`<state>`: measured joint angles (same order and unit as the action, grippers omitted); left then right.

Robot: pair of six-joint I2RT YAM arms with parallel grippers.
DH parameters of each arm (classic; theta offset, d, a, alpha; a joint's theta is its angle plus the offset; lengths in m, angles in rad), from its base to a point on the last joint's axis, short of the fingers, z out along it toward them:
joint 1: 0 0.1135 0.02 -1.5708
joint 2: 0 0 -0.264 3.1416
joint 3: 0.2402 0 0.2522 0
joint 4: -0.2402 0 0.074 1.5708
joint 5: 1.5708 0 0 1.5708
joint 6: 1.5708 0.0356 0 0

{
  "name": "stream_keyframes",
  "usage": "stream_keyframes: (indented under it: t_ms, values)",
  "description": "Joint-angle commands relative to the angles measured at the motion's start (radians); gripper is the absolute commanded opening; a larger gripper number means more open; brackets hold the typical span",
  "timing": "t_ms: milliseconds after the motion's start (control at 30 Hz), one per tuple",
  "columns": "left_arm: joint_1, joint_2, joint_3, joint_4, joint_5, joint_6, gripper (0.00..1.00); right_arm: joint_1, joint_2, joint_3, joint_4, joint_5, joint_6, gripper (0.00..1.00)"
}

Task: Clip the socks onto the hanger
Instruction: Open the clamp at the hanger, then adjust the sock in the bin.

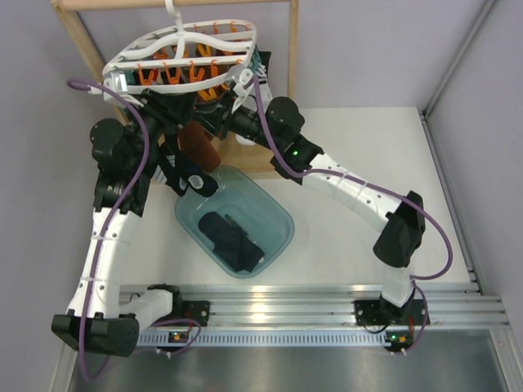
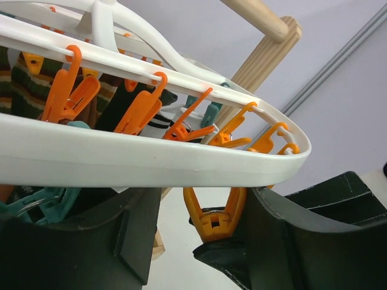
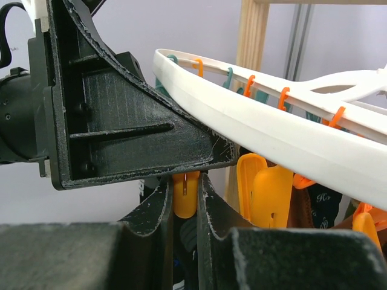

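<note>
The white lattice hanger (image 1: pixel 188 49) hangs from the wooden rack, with orange and teal clips under it. It also shows in the left wrist view (image 2: pixel 151 157) and the right wrist view (image 3: pixel 272 130). My right gripper (image 3: pixel 184 199) is shut on an orange clip (image 3: pixel 185 193) under the hanger's rim, with dark sock fabric (image 3: pixel 184 241) just below it. My left gripper (image 2: pixel 205 235) is open, its fingers wide on either side of an orange clip (image 2: pixel 217 217). A dark sock with white marks (image 1: pixel 189 175) dangles below the grippers. More dark socks (image 1: pixel 233 241) lie in the bin.
A clear blue bin (image 1: pixel 282 216) stands mid-table under the hanger. A brown sock (image 1: pixel 200 143) hangs from the hanger, and striped socks (image 2: pixel 18 84) hang further in. The wooden rack post (image 1: pixel 82 37) and its base stand behind.
</note>
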<state>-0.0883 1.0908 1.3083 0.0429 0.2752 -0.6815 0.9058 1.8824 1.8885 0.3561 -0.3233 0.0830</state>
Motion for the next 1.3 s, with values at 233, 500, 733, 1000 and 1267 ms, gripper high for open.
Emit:
stream_keyframes:
  t_ms: [233, 500, 733, 1000, 1267]
  values:
    - [0.021, -0.008, 0.026, 0.163, -0.113, -0.006, 0.27, 0.021, -0.098, -0.054, 0.041, -0.089, -0.017, 0.00]
    - [0.021, 0.014, 0.046, 0.149, -0.064, 0.002, 0.00, 0.013, -0.132, -0.106, -0.017, -0.094, -0.054, 0.36]
    - [0.021, 0.020, 0.045, 0.127, -0.054, 0.000, 0.00, -0.002, -0.206, -0.235, -0.045, -0.109, -0.071, 0.57]
    - [0.021, 0.024, 0.048, 0.109, -0.042, 0.007, 0.00, -0.004, -0.230, -0.376, -0.268, -0.181, -0.152, 0.50]
    - [0.021, 0.023, 0.051, 0.106, -0.030, 0.011, 0.00, 0.028, -0.142, -0.489, -0.591, -0.134, -0.342, 0.49]
